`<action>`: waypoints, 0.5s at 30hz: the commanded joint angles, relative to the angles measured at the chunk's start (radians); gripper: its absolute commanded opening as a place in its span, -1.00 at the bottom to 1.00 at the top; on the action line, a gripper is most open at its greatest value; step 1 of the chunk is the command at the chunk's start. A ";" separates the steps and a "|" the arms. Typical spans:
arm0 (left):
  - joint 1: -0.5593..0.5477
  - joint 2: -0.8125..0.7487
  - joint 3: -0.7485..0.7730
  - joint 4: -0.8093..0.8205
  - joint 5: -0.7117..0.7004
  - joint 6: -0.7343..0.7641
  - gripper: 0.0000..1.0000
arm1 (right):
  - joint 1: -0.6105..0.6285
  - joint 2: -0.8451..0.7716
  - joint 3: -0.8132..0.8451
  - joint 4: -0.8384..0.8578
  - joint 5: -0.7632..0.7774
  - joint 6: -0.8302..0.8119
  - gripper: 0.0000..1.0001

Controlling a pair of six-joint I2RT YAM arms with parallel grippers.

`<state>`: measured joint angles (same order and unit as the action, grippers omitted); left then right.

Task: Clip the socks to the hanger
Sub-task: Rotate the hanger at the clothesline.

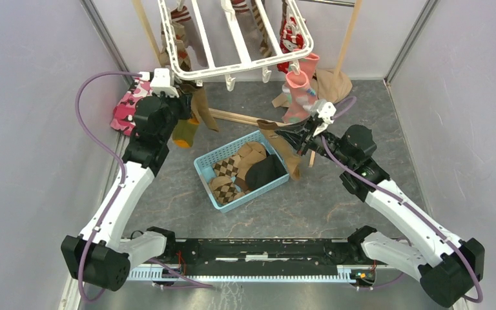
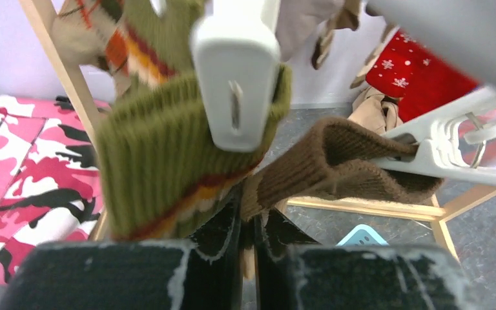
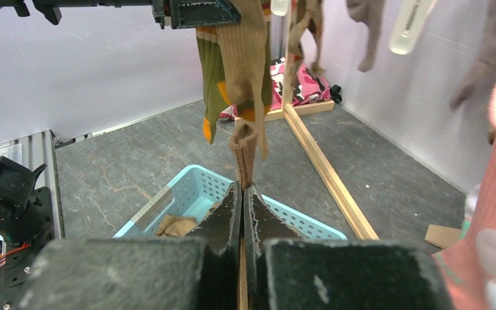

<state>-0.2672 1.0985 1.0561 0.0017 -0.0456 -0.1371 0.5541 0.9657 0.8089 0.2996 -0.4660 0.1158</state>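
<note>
Left claw [image 2: 247, 210] up at the hanger's [image 1: 236, 32] near left corner, fingers [image 2: 223, 236] pressed together, pinching the cuff edge of a brown sock [image 2: 342, 161]. That sock's folded end sits in the mouth of a white clip [image 2: 439, 152] on the frame's right in the wrist view. Just beside it, touching, a green sock [image 2: 161, 161] with orange stripes hangs from another clip [image 2: 236, 84], gripped at the ribbed cuff.

Over to the right claw [image 3: 242, 190]: fingers squeezed tight on a tan sock [image 3: 244, 152], its end poking straight up between the tips, the rest trailing down past the basket [image 3: 200, 187]. From above, this claw hovers near the basket's far right corner, below the hanger's near edge.

A pink sock [image 1: 297, 87] dangles off the hanger's near right side, close to the right claw. More socks hang farther back on the frame. Argyle pairs and a dark one lie in the basket on the grey surface [image 1: 310, 206]. Camo cloth [image 2: 19, 168] lies against the left wall.
</note>
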 commanded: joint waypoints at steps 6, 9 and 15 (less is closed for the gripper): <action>0.034 -0.088 -0.034 -0.042 -0.018 -0.130 0.38 | 0.038 0.121 0.121 0.075 0.000 0.021 -0.99; 0.034 -0.181 -0.060 -0.107 -0.028 -0.155 0.76 | 0.054 0.163 0.154 0.053 0.028 0.019 -1.00; 0.034 -0.408 -0.122 -0.131 0.141 -0.159 1.00 | 0.072 0.213 0.192 0.014 0.102 0.017 -1.00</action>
<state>-0.2371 0.8112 0.9482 -0.1307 -0.0299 -0.2592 0.6159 1.1652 0.9413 0.3111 -0.4221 0.1265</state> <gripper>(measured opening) 0.993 0.010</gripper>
